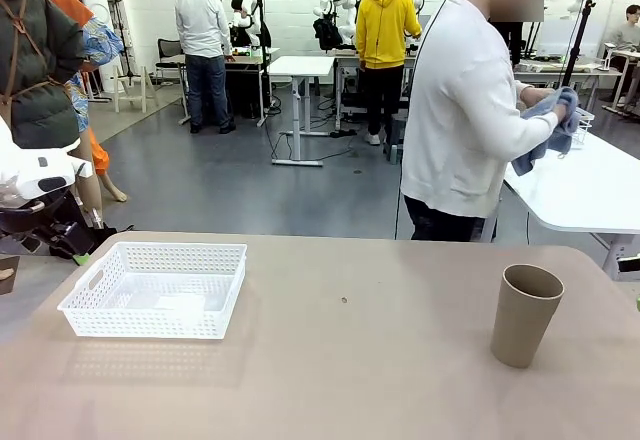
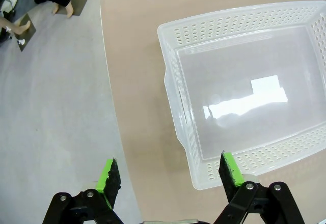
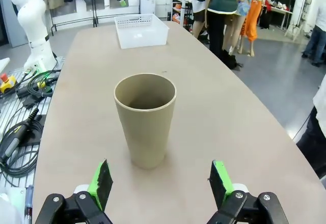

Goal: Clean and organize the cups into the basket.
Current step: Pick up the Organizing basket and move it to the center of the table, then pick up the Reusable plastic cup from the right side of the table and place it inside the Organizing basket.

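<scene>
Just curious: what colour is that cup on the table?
Tan-brown, matte; the cup shows best in the right wrist view.

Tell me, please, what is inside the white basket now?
Nothing lies in the basket: its bare glossy floor shows, with a bright reflection. The cup stands on the table, outside it. A finger of the left gripper covers one small corner.

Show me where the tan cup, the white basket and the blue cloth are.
tan cup (image 1: pixel 524 322), front view, middle of its side wall.
white basket (image 1: pixel 150 323), front view, its near lattice wall.
blue cloth (image 1: pixel 535 155), front view, its hanging lower fold.
</scene>
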Robot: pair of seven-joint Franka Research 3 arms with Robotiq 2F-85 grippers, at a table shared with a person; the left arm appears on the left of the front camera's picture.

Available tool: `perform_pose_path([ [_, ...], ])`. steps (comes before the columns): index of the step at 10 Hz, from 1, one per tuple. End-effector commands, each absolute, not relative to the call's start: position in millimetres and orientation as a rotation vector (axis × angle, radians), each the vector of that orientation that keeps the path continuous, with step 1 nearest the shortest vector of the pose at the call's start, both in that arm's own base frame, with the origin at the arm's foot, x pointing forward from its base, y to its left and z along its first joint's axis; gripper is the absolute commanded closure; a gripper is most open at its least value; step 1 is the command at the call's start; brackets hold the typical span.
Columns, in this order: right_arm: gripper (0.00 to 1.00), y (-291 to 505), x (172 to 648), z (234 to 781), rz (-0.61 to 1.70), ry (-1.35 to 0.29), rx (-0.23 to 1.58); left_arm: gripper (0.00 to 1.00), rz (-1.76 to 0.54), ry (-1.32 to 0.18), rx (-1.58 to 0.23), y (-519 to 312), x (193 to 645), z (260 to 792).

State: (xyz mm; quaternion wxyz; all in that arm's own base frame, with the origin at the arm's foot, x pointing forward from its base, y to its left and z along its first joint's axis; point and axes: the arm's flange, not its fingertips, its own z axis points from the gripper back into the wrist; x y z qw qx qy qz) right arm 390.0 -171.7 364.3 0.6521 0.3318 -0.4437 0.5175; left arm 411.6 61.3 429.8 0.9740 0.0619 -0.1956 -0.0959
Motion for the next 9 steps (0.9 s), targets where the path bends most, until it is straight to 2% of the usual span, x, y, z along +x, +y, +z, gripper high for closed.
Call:
perform_pose_path([
  [1,0.00,-171.6,390.2,364.3,1.173,-1.010,0.753,0.00,-0.194,-0.395,0.125,61.3,411.6,429.8],
  [4,0.00,-152.2,402.6,345.2,1.246,-1.008,0.657,0.00,-0.227,-0.364,0.093,56.0,417.5,409.3],
  [6,0.00,-145.7,406.9,334.7,1.286,-1.007,0.636,0.00,-0.201,-0.289,0.116,45.3,421.9,394.2],
  [9,0.00,-138.1,415.8,308.7,1.317,-0.989,0.668,0.00,-0.171,-0.197,0.115,33.0,433.8,369.7],
])
